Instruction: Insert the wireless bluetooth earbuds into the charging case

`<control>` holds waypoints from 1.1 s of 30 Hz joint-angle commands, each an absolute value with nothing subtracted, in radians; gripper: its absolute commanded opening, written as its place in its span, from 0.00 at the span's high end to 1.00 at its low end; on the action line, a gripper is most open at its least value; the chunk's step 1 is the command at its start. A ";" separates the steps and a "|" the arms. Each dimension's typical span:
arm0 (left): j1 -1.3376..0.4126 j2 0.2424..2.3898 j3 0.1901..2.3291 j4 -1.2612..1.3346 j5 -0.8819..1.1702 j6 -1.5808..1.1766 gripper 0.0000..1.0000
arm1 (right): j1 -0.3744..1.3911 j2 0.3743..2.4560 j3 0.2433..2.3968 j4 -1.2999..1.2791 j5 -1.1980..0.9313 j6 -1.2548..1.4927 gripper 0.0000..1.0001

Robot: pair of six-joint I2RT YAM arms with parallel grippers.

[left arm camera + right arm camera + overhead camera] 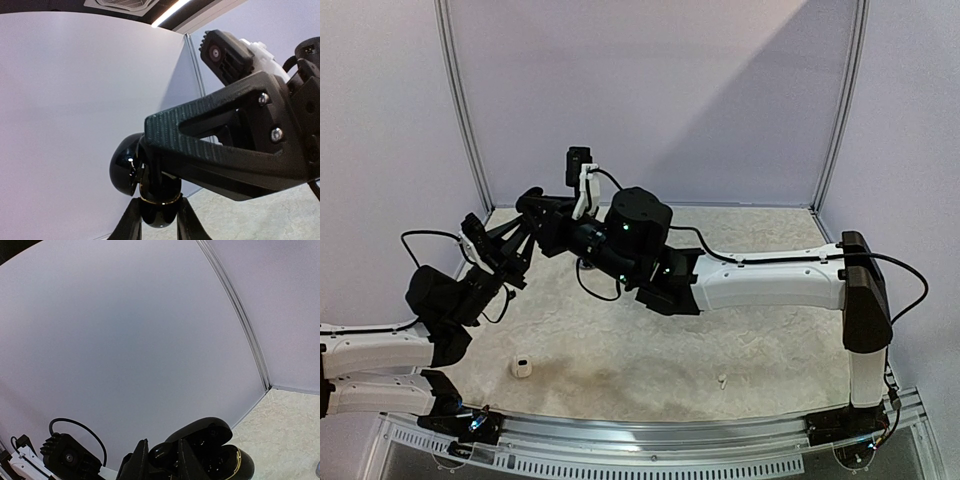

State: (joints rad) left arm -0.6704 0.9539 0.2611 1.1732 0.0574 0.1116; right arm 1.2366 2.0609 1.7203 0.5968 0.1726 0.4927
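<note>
Earbuds, status: one black earbud (160, 454), a small glossy rounded piece, sits between the fingertips of the right gripper (162, 447) at the bottom edge of the right wrist view. Its identity rests on size and gloss alone. The right gripper is drawn narrow on this piece. One white earbud (722, 381) lies loose on the pale textured counter (770, 340), lower right of centre in the top view, well apart from both arms.

Charging case (220, 455): glossy black, pebble-shaped, lid hinged open, with a gold rim visible along the base. It is held off the counter at the upper left of centre in the top view, where the two arms meet. The left gripper (161, 207) is closed on the case body from below, one finger on each side. The ribbed finger of the right gripper crosses in front of the case in the left wrist view.

The black earbud is just beside the open case, at its left in the right wrist view. Whether it touches the case cannot be determined.

A small white object (522, 367) with a dark spot rests on the counter at lower left in the top view; it is too small to identify.
</note>
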 commanded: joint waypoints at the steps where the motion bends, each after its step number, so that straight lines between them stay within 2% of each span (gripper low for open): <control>1: -0.686 0.943 0.262 1.219 0.051 0.111 1.00 | 1.231 2.068 1.704 0.562 0.187 0.498 1.00; 4: -0.686 0.942 0.264 1.220 0.047 0.107 1.00 | 1.231 2.068 1.696 0.563 0.188 0.498 1.00; 15: -0.686 0.942 0.267 1.218 0.040 0.100 1.00 | 1.231 2.071 1.661 0.581 0.198 0.515 0.86; 33: -0.686 0.937 0.267 1.213 0.050 0.089 1.00 | 1.231 2.072 1.661 0.551 0.227 0.523 0.79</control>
